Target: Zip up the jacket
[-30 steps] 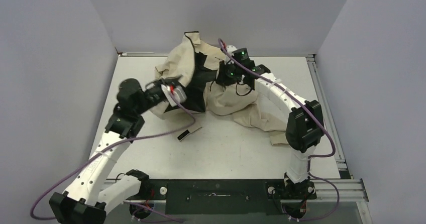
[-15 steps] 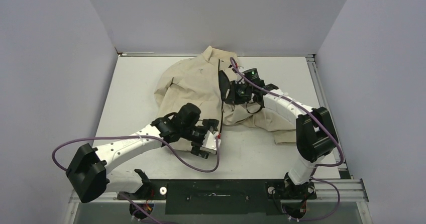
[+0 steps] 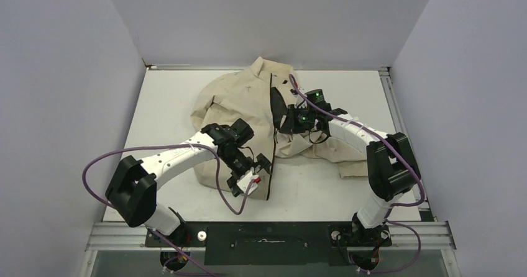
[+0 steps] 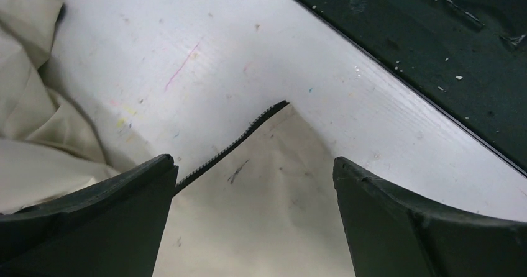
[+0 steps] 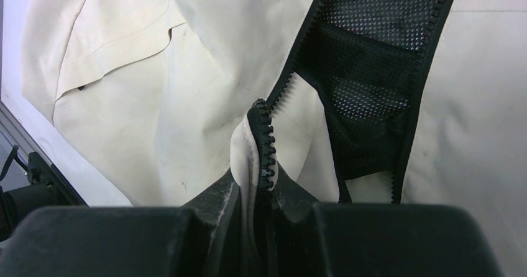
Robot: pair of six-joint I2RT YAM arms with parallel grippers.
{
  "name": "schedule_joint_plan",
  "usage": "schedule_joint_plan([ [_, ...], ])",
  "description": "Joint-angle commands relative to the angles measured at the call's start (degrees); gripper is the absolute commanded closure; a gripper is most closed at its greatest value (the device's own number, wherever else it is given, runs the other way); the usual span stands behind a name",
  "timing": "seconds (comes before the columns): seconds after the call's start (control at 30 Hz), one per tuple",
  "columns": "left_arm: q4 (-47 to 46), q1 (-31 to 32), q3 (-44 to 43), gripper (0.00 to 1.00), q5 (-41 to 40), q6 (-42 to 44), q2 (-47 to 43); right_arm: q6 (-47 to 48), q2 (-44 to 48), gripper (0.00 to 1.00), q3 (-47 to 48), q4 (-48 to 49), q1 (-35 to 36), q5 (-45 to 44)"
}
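The beige jacket (image 3: 239, 100) lies spread on the white table (image 3: 161, 103), collar toward the back wall. Its black zipper line (image 3: 273, 140) runs down the middle to the near hem. My left gripper (image 3: 253, 172) hovers open over the hem corner. In the left wrist view that corner (image 4: 267, 190) and its zipper teeth (image 4: 230, 143) lie between the wide-apart fingers (image 4: 93, 215), untouched by the left gripper (image 4: 253, 165). My right gripper (image 3: 287, 118) is shut on a raised fold of the zipper edge (image 5: 265, 140). Black mesh lining (image 5: 366, 59) shows beside the right gripper (image 5: 261, 193).
Grey walls close the table on three sides. A dark base rail (image 3: 267, 233) runs along the near edge, also seen as a dark strip (image 4: 466, 41) in the left wrist view. Purple cables (image 3: 99, 165) loop off both arms. A metal track (image 3: 404, 122) lines the right edge.
The jacket, bunched up and lifted a second ago, now lies spread flat. My left gripper has opened and swung from the jacket's left side to the near hem corner. The right gripper kept its hold.
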State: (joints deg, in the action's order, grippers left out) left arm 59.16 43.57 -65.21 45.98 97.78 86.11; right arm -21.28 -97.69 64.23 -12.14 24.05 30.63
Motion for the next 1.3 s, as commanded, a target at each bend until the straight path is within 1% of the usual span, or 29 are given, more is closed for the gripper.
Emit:
schedule_joint_plan([
  [0.0,-7.89,2.35,5.15,0.04,5.49,5.44,-0.42,-0.43,2.88,0.95,0.07,2.94,-0.06,2.55],
  [0.07,-10.95,3.41,6.21,0.04,5.01,2.82,0.97,-0.3,2.8,0.95,0.19,2.94,-0.13,2.57],
  [0.2,-12.99,3.49,7.64,0.02,3.17,2.54,4.17,-0.17,2.7,0.95,0.46,2.61,-0.15,2.85],
  [0.3,-21.1,3.39,10.73,0.0,1.59,-2.75,4.93,-0.2,2.52,0.95,0.59,2.84,-0.23,3.48],
  [0.37,-23.34,3.37,10.22,0.06,1.06,-5.36,6.24,-0.38,2.41,0.95,0.44,2.97,-0.23,3.86],
  [0.47,-22.17,3.25,9.06,0.09,-0.21,-5.89,8.15,-0.41,2.42,0.95,0.29,3.02,-0.24,4.07],
  [0.67,-26.89,3.55,10.07,0.14,-4.19,-10.74,10.34,-0.53,2.61,0.95,-0.24,3.05,-0.4,4.75],
  [0.83,-27.62,3.67,11.08,0.25,-8.11,-12.47,11.16,-0.52,3.32,0.95,-0.79,2.75,-0.82,5.39],
  [0.97,-27.65,3.94,12.36,0.27,-10.24,-12.97,11.45,-0.64,3.99,0.95,-1.39,3.06,-1.32,5.89],
  [1.03,-28.79,4.71,12.91,0.29,-11.34,-14.84,11.51,-0.95,4.18,0.95,-1.9,3.36,-1.54,6.08],
  [1.17,-31.87,6.19,14.56,0.42,-12.7,-17.75,11.8,-1.49,4.64,0.95,-2.82,3.99,-1.69,6.49],
  [1.2,-31.65,6.32,14.87,0.44,-12.48,-17.68,11.8,-1.61,4.76,0.95,-3.08,4.29,-1.66,6.65],
  [1.23,-31.08,6.49,15.0,0.42,-12.1,-17.52,11.76,-1.69,4.85,0.95,-3.27,4.33,-1.73,6.85],
  [1.27,-30.25,6.64,15.02,0.36,-11.68,-17.01,11.76,-1.74,4.93,0.95,-3.46,4.36,-1.73,6.96],
])
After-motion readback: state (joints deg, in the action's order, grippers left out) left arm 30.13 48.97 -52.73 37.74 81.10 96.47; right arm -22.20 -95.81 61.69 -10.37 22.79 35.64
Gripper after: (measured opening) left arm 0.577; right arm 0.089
